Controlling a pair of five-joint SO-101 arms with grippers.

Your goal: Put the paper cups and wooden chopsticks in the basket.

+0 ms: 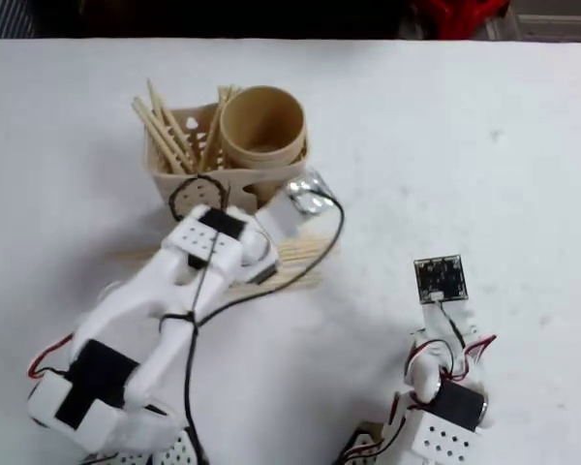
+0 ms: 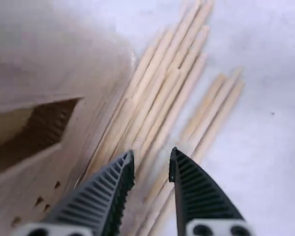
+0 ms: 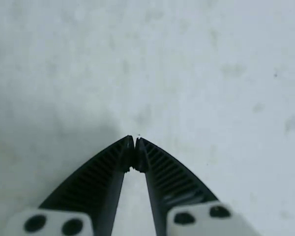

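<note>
Tabletop: white and plain (image 1: 504, 145), spread across the high view, with a dark strip of room along the top edge.
Left pincer: (image 2: 151, 154) jaws a narrow gap apart, black ribbed tips pointing down at the light wooden sticks that lie just under them.
Loose chopsticks: (image 2: 162, 98) a flat bundle lying side by side on the tabletop; in the high view they lie a little left of centre (image 1: 305, 257), partly covered by the left arm (image 1: 155, 291).
Basket: (image 1: 169, 184) pale, upper left of centre in the high view, just above the loose chopsticks; its wall (image 2: 34, 167) stands right beside the left pincer.
Paper cup: (image 1: 263, 121) tan, upright in the right half of the basket, mouth open to the camera.
Standing chopsticks: (image 1: 165, 131) several lean in the left half of the basket, beside the paper cup.
Right pincer: (image 3: 135, 141) closed, tips meeting, above bare white tabletop.
Right arm: (image 1: 441, 387) lower right of the high view, well apart from the basket and the sticks.
</note>
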